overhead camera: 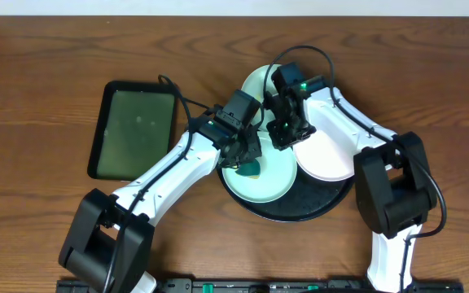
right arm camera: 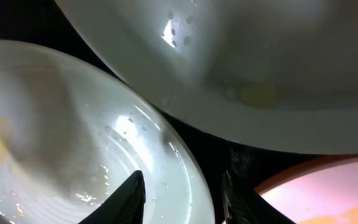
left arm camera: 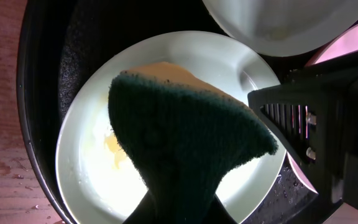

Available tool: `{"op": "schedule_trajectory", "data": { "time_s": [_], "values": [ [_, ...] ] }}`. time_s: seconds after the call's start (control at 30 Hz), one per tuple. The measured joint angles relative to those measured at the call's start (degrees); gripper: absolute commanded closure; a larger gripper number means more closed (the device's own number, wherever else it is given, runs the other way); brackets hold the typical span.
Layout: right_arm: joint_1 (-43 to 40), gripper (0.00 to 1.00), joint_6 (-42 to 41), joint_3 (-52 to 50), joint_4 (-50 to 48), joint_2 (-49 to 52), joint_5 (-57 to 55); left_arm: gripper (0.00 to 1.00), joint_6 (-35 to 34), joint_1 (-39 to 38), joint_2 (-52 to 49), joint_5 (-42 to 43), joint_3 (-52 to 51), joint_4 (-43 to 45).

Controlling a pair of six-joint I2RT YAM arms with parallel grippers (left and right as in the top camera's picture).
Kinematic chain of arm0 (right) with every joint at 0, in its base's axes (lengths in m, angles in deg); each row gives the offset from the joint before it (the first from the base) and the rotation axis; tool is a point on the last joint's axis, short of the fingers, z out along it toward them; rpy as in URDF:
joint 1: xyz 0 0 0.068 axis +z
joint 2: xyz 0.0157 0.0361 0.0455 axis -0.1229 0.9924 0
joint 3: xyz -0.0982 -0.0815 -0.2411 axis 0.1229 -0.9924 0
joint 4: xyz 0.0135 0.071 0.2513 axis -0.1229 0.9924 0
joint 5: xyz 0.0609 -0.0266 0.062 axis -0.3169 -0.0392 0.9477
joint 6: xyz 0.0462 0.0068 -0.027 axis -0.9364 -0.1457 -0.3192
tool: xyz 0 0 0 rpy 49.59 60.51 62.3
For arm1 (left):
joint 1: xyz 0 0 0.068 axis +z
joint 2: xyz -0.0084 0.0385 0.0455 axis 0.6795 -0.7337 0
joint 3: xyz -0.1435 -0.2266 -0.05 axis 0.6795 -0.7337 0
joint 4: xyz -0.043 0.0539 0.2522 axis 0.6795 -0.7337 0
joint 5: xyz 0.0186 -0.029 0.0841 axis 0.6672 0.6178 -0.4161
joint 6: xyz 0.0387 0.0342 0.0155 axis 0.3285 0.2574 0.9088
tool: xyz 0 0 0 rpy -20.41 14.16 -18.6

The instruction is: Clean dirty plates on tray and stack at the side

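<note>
On the black tray (overhead camera: 316, 210) lie three plates: a mint one in front (overhead camera: 271, 183), a second mint one at the back (overhead camera: 255, 81), and a pink one (overhead camera: 328, 150) on the right. My left gripper (overhead camera: 247, 163) is shut on a dark green sponge (left arm camera: 185, 143) with an orange underside, held over the front plate (left arm camera: 86, 162), which carries a yellow smear (left arm camera: 114, 149). My right gripper (right arm camera: 185, 199) is open and straddles that plate's rim (right arm camera: 191, 174). One fingertip (right arm camera: 129, 199) is over the plate and the other sits outside it on the tray.
A rectangular dark green tray (overhead camera: 133, 130) lies left of the black tray on the wooden table (overhead camera: 47, 73). The back plate (right arm camera: 260, 62) overhangs close above the right gripper. Both arms crowd over the middle of the black tray.
</note>
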Motion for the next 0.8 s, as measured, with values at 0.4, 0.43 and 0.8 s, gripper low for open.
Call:
{"op": "schedule_trajectory", "data": {
  "time_s": [0.4, 0.43, 0.8],
  "values": [
    [0.44, 0.75, 0.98, -0.66, 0.87, 0.0, -1.16, 0.93, 0.0, 0.0, 0.0, -1.92, 0.0, 0.52],
    [0.48, 0.76, 0.72, -0.79, 0.83, 0.0, -1.18, 0.92, 0.02, 0.0, 0.0, -2.21, 0.0, 0.92],
    [0.87, 0.78, -0.92, -3.67, -2.8, 0.0, -1.88, 0.92, 0.0, 0.0, -1.7, -3.48, 0.0, 2.36]
  ]
}}
